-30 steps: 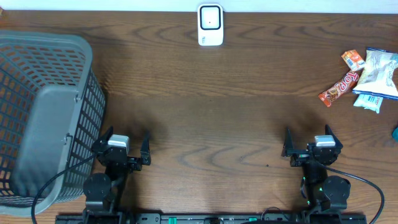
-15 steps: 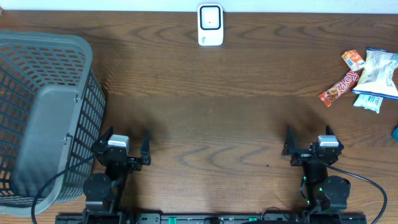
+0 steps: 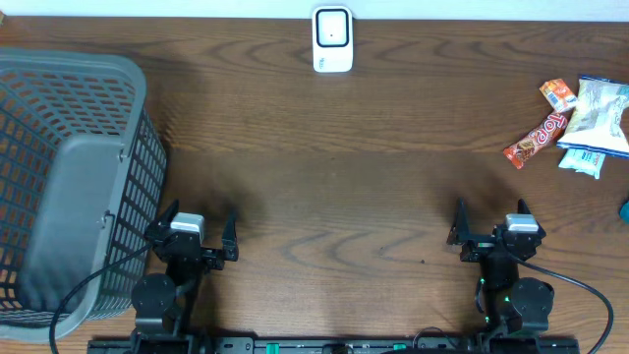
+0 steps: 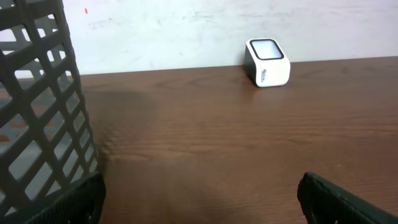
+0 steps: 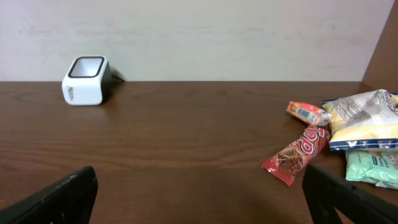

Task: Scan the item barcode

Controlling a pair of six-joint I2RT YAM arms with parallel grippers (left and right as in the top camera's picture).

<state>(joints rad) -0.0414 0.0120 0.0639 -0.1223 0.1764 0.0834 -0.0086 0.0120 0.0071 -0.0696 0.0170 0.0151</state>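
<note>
A white barcode scanner stands at the table's far edge, also seen from both wrists. Snack items lie at the far right: a red candy bar, a small orange packet, a pale yellowish bag and a light green packet. My left gripper rests open near the front left, nothing between its fingers. My right gripper is open at the front right, empty, well short of the snacks.
A large grey mesh basket fills the left side, right beside my left arm. A teal object peeks in at the right edge. A pale wall runs behind the table's far edge.
My right gripper has crept slightly right. The left arm and all objects stay where they were.
</note>
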